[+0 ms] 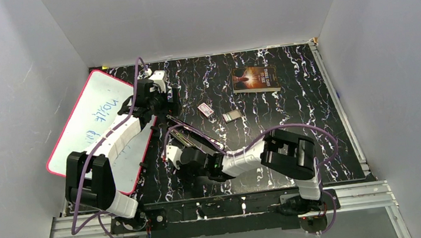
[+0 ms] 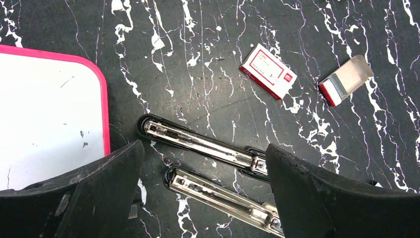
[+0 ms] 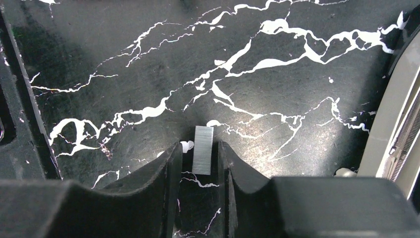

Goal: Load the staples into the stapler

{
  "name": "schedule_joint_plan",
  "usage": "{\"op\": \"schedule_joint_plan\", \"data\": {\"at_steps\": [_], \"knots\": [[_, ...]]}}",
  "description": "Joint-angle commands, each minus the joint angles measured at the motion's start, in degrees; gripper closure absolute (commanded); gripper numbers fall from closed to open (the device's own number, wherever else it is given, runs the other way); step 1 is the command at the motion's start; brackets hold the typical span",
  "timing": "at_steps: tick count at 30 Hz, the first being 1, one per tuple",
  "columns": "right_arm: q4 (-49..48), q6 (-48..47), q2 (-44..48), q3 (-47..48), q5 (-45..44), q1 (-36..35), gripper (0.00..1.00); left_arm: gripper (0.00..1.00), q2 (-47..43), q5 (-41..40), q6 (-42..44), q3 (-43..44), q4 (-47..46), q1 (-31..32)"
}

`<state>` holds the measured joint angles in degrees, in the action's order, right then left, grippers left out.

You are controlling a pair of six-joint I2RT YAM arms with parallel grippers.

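Observation:
In the right wrist view, a short silvery strip of staples (image 3: 203,149) lies flat on the black marbled table. My right gripper (image 3: 199,146) is open around it, with a narrow gap on each side of the strip. The stapler (image 2: 198,144) is folded open, its two chrome-lined halves side by side; its edge also shows as the stapler (image 3: 401,124) on the right. My left gripper (image 2: 203,147) hovers above it, wide open and holding nothing. A small ribbed silvery piece (image 2: 132,211) peeks out beside the left finger. From above, the right gripper (image 1: 172,155) is low, left of the stapler (image 1: 189,134).
A closed red-and-white staple box (image 2: 267,71) and an open one (image 2: 345,80) lie beyond the stapler. A pink-rimmed whiteboard (image 1: 93,122) leans at the left. A book (image 1: 255,79) lies at the back. White walls enclose the table.

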<state>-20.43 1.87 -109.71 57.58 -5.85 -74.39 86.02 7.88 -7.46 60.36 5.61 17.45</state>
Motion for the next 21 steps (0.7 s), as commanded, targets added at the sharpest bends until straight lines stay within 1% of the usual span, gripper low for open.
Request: {"op": "schedule_joint_plan", "data": {"at_steps": [1, 6, 13, 21], "knots": [[-4.34, 0.89, -0.35, -4.76, -0.48, -0.27, 0.58, 0.08, -1.62, -0.31, 0.61, -0.50, -0.07, -0.18], [-7.28, 0.36, 0.14, -9.45, -0.96, -0.24, 0.59, 0.08, -1.43, -0.51, 0.78, -0.50, -0.07, -0.22], [-11.01, -0.19, -1.40, -13.39, -1.84, -0.29, 0.61, 0.08, -1.13, -0.50, 0.85, -0.42, 0.02, -0.22], [-12.57, -0.05, -2.84, -14.15, -1.67, -0.35, 0.63, 0.08, -0.84, -0.36, 0.87, -0.42, 0.02, -0.20]]}}
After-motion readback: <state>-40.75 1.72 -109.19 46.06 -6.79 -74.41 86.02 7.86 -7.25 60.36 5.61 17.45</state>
